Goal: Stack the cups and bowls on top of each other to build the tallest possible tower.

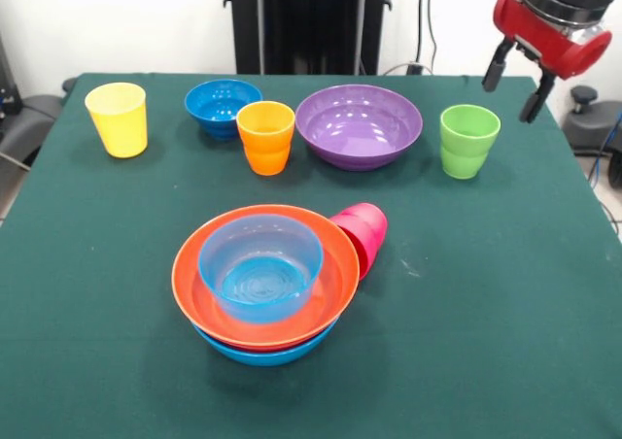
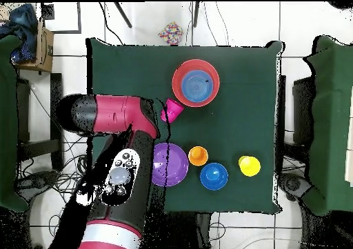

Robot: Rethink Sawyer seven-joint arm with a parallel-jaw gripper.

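So the tower so far is just bowls: a light-blue one at the bottom, a wide orange one on it, and a small clear-blue bowl sitting inside. The pink cup lies on its side, touching the tower's rim.

Everything else sits in a row behind the tower: yellow cup, dark-blue bowl, orange cup, purple bowl, green cup. The gripper hangs spread and empty, up above and to the right of the green cup, so I'd guess that one's next.

Tip: come straight down over the green cup and pinch one wall near the rim, since these glossy cups look slippery. Then lift well clear of the purple bowl and lower it dead centre into the small blue bowl.
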